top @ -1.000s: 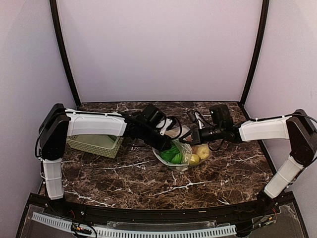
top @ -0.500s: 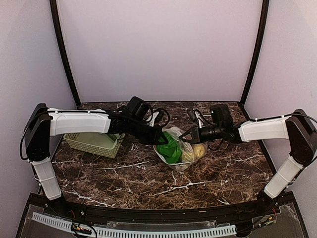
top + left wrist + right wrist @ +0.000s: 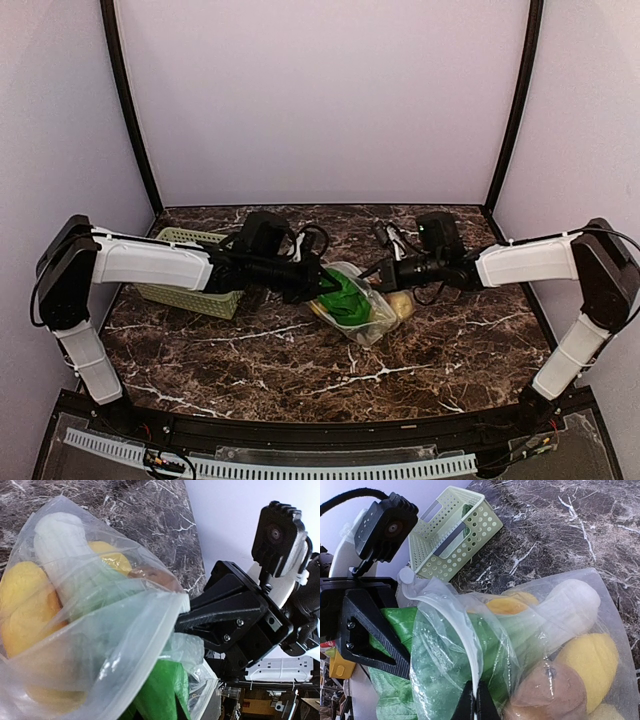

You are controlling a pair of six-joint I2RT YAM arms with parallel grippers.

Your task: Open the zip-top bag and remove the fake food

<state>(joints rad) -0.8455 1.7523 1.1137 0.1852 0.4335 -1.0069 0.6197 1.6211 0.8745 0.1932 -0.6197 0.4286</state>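
Our left gripper (image 3: 312,283) and right gripper (image 3: 384,272) reached the zip-top bag (image 3: 368,325) from opposite sides; fake food (image 3: 345,298) showed green and yellow there; a basket (image 3: 190,300) lay left.

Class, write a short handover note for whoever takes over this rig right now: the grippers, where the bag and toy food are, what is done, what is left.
Left gripper: shut on the green leafy piece at the mouth of the zip-top bag.
Right gripper: shut on the bag's rim, film pinched between its fingertips.
Bag: between the two over the marble table, right of the green slotted basket.
Done: the mouth looks pulled partly open.
Left: the rest of the fake food, including the green leafy piece and yellow lemon-like pieces, is wholly or partly in the bag; take it out.
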